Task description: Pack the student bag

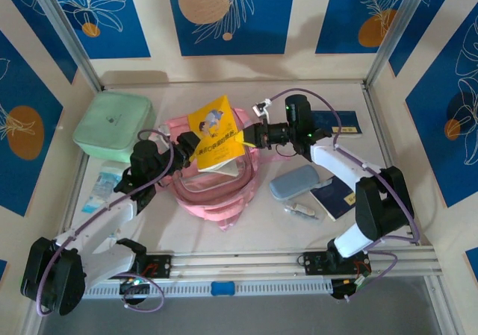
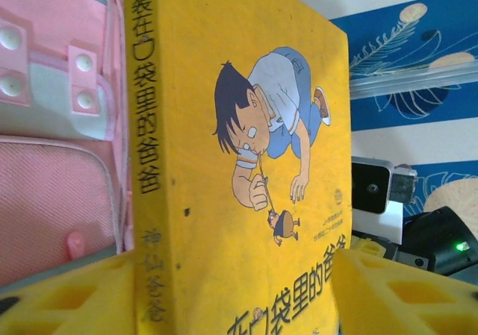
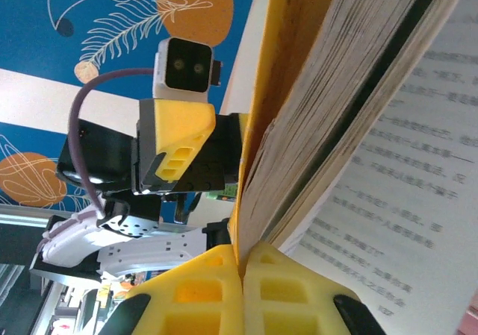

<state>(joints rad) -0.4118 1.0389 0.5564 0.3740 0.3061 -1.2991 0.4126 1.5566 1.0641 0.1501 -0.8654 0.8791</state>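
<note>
Loading the bag (image 1: 224, 195): right gripper (image 3: 240, 254) pinches the book (image 1: 215, 132) by its cover; left gripper (image 2: 231, 266) straddles it (grip unclear); next, lower it inside.

Mid-table, pink bag (image 1: 224, 201), lying flat. Above it, tilted, yellow book (image 1: 213, 133), with right gripper (image 1: 249, 135) at its right edge and left gripper (image 1: 187, 152) close by its lower left corner. Far left, mint box (image 1: 112, 126). Right of bag, pencil case (image 1: 293, 182) just beside dark blue booklet (image 1: 334, 198).
</note>
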